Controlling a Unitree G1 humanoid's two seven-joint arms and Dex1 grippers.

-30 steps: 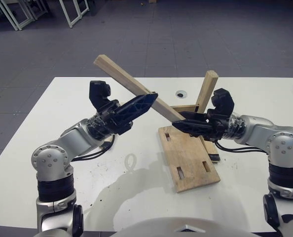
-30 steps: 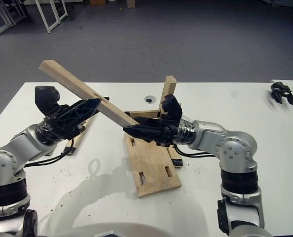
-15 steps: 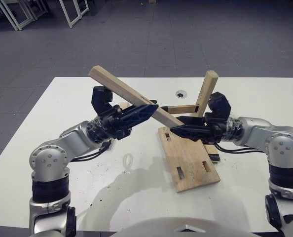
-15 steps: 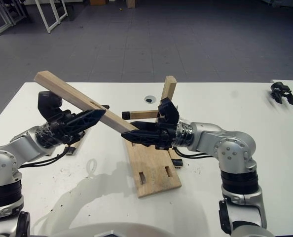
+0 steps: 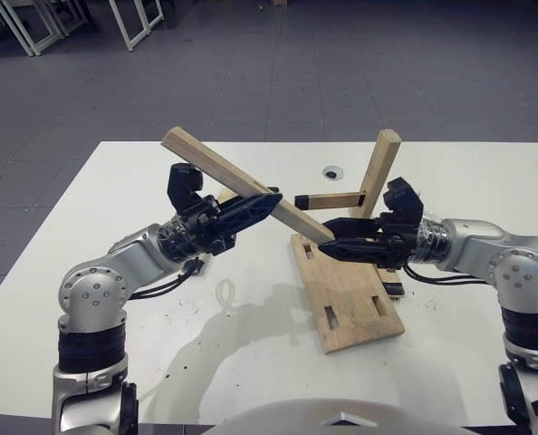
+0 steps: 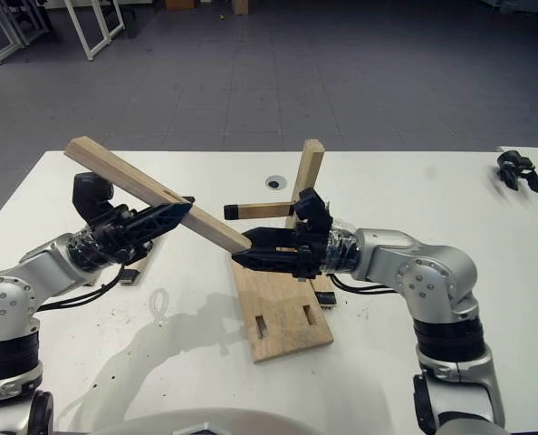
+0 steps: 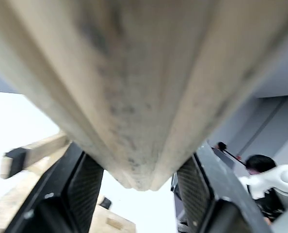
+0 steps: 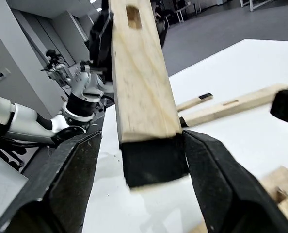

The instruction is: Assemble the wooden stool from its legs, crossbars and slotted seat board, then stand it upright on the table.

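Grey floor tiles stretch behind a white table (image 6: pixel 360 362) on which the slotted seat board (image 5: pixel 350 299) lies flat, right of centre, its rectangular slots facing up.

Left end effector (image 5: pixel 267 201) is clenched on a wooden leg (image 5: pixel 216 167) near its middle and holds it in the air, tilted: the bare end points up and to the far left, the end with the black cap (image 8: pixel 153 160) slopes down toward the board's far left corner and hangs well above it.

Right end effector (image 5: pixel 331 248) reaches in high over the board from the right, released, its fingers (image 8: pixel 76 184) parted on either side of that capped end; on one side a strip of table shows between finger and cap.

At the board's far right corner a second leg (image 5: pixel 382 168) stands leaning, with a crossbar (image 5: pixel 334 200) sticking out from it to the left, black-tipped. Whether this leg sits in a slot cannot be told. Another black-ended wooden piece (image 5: pixel 391 288) lies along the board's right edge, mostly hidden under the right arm.
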